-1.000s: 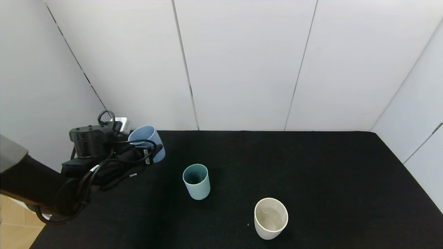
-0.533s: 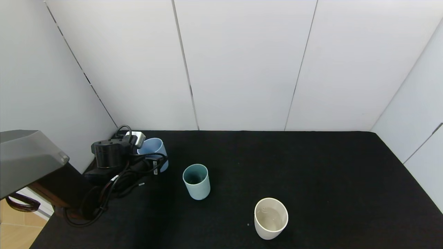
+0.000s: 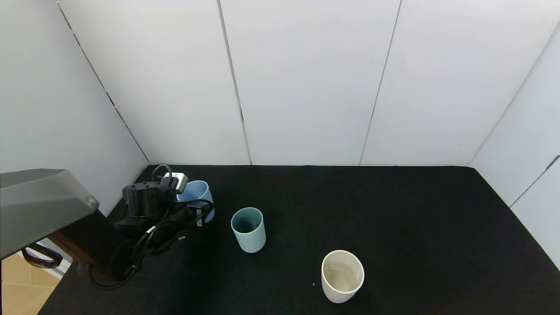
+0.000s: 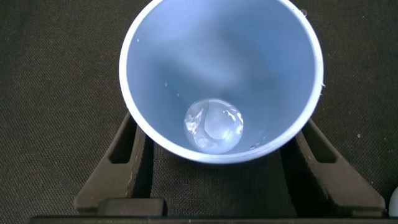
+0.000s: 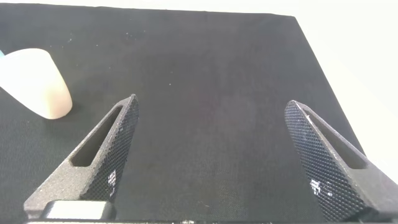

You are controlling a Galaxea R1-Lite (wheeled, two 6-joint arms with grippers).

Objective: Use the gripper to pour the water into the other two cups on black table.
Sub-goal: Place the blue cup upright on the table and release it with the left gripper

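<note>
Over the last second the left gripper [image 3: 194,209] has carried the light blue cup [image 3: 197,202] almost straight down toward the black surface [image 3: 393,227], from a raised spot against the wall to a lower one near the surface; from the head view it cannot be told whether the cup's base touches it. The jaws are starting to open around the light blue cup, one finger [image 4: 118,162] at each side of its wall in the left wrist view. The cup stands roughly upright with its mouth up, and only a small pool of water [image 4: 213,125] shimmers at its bottom, with a few droplets on the inner wall.

The teal-green cup [image 3: 248,229] stands upright just to the right of the light blue cup, nearer the front, apart from it. Its inside is dark, and whether it holds water cannot be told. The cream-white cup [image 3: 342,275] stands upright farther right and closer to the front edge, well apart from the teal one, with a faint shimmer of water inside it.

The right gripper [image 5: 211,155] does not appear in the head view. Its own wrist view shows it above the surface with its jaws spread wide and nothing between them, the cream-white cup [image 5: 34,81] off to one side.
</note>
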